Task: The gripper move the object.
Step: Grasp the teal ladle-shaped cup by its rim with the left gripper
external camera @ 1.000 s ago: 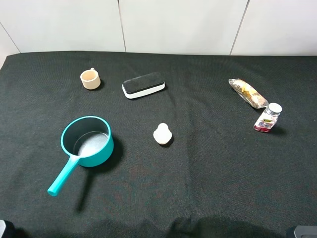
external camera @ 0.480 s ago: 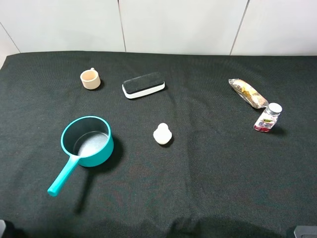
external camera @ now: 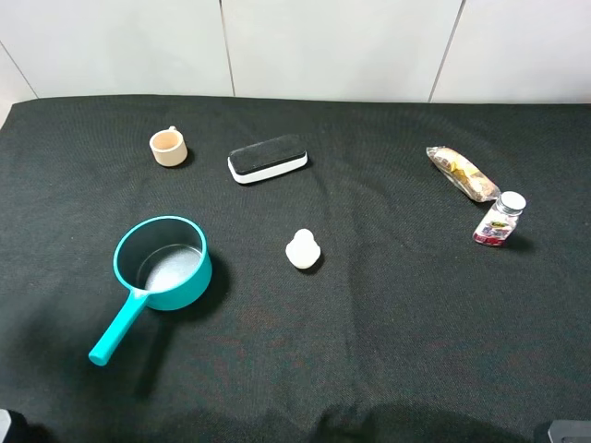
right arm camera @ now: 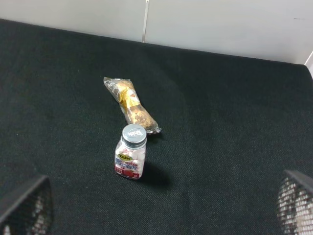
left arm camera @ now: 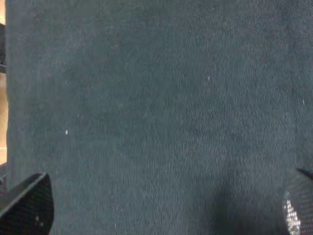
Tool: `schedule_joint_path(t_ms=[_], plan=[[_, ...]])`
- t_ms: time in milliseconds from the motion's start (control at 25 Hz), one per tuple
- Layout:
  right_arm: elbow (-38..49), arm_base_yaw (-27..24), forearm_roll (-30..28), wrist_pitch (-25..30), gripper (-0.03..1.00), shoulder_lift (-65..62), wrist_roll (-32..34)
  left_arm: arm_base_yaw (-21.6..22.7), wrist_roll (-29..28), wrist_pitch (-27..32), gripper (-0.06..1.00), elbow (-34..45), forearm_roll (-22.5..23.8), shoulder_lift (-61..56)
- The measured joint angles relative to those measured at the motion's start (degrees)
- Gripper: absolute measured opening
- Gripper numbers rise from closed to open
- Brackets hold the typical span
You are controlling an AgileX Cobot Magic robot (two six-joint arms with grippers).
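You're looking at a black cloth-covered table point(external camera: 388, 351) with the teal round saucepan point(external camera: 164, 266) sitting upright on its left side, toward the front.

The pan's long straight handle is pointing at the front-left corner and its dark grey inside is facing up. Going down in size, a black-and-white block eraser point(external camera: 268, 158) is lying behind and to the right of the pan. A clear-wrapped snack packet point(external camera: 462, 173) is lying far right, well apart from the pan. A small beige cup point(external camera: 168, 147) is sitting back left, and a small white rounded lump point(external camera: 303, 249) is resting near the middle. A little clear bottle with a silver cap point(external camera: 500, 220) is standing just beside the packet. Your left gripper point(left arm camera: 161, 208) is hanging over bare cloth with fingers spread wide. Your right gripper point(right arm camera: 160, 205) is also gaping wide, facing the bottle and packet.
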Motion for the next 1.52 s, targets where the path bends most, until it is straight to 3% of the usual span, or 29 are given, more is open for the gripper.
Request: schedule_joint_path(t_ms=[400, 1200, 1520], plan=[[0.0, 0.0, 0.0, 0.0, 0.69, 0.0, 0.0, -1.4, 2.2, -3.7, 0.99, -9.3, 0.1, 18.2], [0.0, 0.0, 0.0, 0.0, 0.69, 0.0, 0.0, -29.6, 2.4, -8.5, 0.99, -10.4, -0.1, 32.0], [0.0, 0.0, 0.0, 0.0, 0.69, 0.0, 0.0, -31.6, 2.4, -8.5, 0.99, -10.5, 0.0, 36.8]])
